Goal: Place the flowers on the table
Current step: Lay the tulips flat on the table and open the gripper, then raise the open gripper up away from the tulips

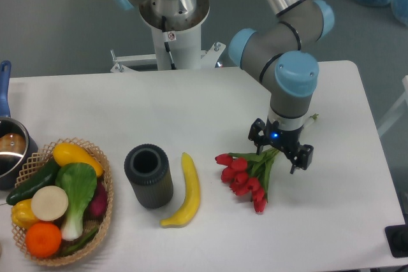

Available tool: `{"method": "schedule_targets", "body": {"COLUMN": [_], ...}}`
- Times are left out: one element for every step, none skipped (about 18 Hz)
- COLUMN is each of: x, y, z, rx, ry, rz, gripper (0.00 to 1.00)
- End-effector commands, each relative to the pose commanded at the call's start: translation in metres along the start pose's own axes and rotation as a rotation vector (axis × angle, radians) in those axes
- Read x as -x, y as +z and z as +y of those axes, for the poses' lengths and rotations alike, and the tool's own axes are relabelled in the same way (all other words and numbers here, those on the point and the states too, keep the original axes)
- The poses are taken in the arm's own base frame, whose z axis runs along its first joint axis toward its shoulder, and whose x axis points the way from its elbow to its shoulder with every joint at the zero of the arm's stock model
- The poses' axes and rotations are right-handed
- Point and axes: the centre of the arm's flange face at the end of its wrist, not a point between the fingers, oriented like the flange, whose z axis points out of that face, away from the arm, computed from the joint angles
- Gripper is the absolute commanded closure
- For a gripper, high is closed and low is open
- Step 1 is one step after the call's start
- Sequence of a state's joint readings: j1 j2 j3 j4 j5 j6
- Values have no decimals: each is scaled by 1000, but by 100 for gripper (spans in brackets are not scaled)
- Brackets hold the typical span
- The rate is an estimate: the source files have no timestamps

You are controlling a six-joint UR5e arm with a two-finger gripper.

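The flowers (245,176), a bunch of red tulips with green leaves, lie on the white table (191,106) right of centre, with the blooms pointing to the front left. Their stems run up to the right under my gripper (280,147), and a stem tip shows beyond it (312,118). The gripper points straight down over the stems. Its two black fingers (255,134) stand wide apart on either side of the stems, so it is open. The stem part right under the gripper is hidden.
A yellow banana (185,190) lies left of the flowers. A dark grey cylinder cup (148,175) stands beside it. A wicker basket (108,186) of vegetables and fruit is at the front left, and a pot with a blue handle (7,151) is at the left edge.
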State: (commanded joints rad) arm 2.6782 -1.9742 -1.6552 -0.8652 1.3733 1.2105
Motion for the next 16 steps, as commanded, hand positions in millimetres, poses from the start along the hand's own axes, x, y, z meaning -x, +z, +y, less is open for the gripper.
{"method": "schedule_targets", "body": {"x": [10, 17, 22, 25, 28, 31, 31, 31, 28, 23, 17, 13, 13, 12, 11, 11], "y": [-15, -26, -35, -39, -45, -52, -57, -60, -65, -79, -86, -89, -90, -95, -94, -94], "z": [10, 15, 12, 11, 8, 4, -4, -11, -19, -25, -32, -38, -39, -41, -41, -41], "rx": [-30, -43, -55, -57, -64, -89, -134, -178, -209, -223, -227, -231, -232, -235, -234, -233], "ry": [-24, -33, -27, -22, -16, -11, -5, 1, 11, 24, 39, 53, 57, 62, 63, 69], "rz": [-20, -38, -55, -64, -75, -82, -77, -67, -63, -78, -84, -88, -90, -97, -94, -95], "gripper": [0, 0, 0, 0, 0, 0, 0, 0, 0, 0, 0, 0, 0, 0, 0, 0]}}
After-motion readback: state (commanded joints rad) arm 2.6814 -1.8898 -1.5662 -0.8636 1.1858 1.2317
